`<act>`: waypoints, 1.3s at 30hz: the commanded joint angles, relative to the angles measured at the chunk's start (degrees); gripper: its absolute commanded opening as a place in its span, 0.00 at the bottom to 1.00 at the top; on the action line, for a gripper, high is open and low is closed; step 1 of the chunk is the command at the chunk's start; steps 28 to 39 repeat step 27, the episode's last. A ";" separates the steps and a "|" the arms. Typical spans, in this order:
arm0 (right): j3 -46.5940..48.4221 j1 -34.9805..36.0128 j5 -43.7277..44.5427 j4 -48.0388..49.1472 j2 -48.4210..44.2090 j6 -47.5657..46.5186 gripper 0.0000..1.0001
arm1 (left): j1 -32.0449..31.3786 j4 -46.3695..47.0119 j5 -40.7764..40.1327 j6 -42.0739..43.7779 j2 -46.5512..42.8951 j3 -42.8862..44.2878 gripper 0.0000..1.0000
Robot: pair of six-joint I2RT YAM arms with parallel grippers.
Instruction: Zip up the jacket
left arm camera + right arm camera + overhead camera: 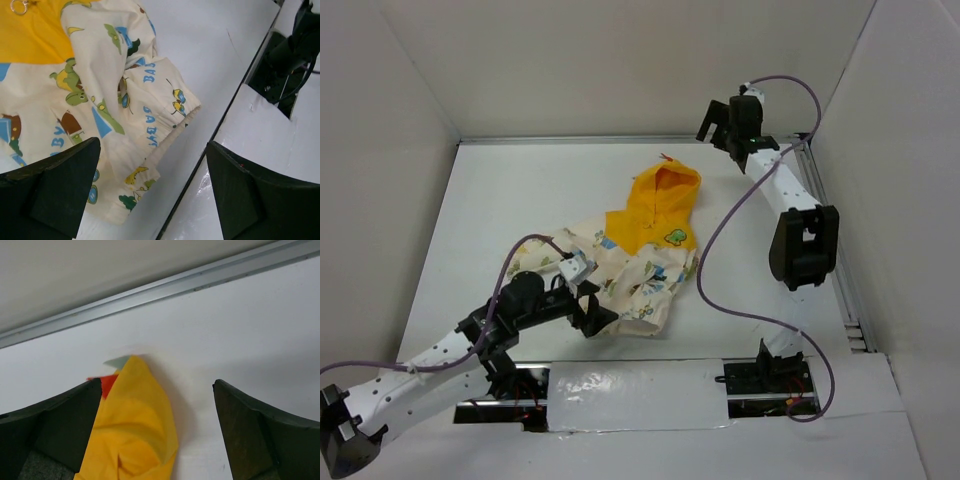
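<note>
Loosely crumpled, the jacket lies mid-bench, yellow hood toward the far edge. The left pincer hovers at its hem, spread wide and empty, likely to pin it. The right pincer, equally wide and empty, hangs above the hood's tip.

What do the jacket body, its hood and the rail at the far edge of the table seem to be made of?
The jacket body looks like thin woven cloth, perhaps cotton, matte: it creases softly and gathers at the cuff. The hood seems a similar soft matte fabric in orange-yellow, folding limply. The rail is probably aluminium: grey, straight, with a dull sheen.
</note>
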 commanded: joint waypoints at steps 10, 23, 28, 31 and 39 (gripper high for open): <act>-33.94 1.37 -2.40 12.84 -32.52 8.37 1.00 | 3.12 -22.07 -20.54 -23.87 6.52 16.42 0.99; -60.49 5.15 11.93 5.62 -61.54 10.74 1.00 | 35.81 -15.30 3.99 -17.01 16.57 20.74 0.99; -64.09 5.32 12.73 5.71 -68.57 10.31 1.00 | 39.95 -15.40 4.95 -14.91 15.26 18.03 0.99; -64.09 5.32 12.73 5.71 -68.57 10.31 1.00 | 39.95 -15.40 4.95 -14.91 15.26 18.03 0.99; -64.09 5.32 12.73 5.71 -68.57 10.31 1.00 | 39.95 -15.40 4.95 -14.91 15.26 18.03 0.99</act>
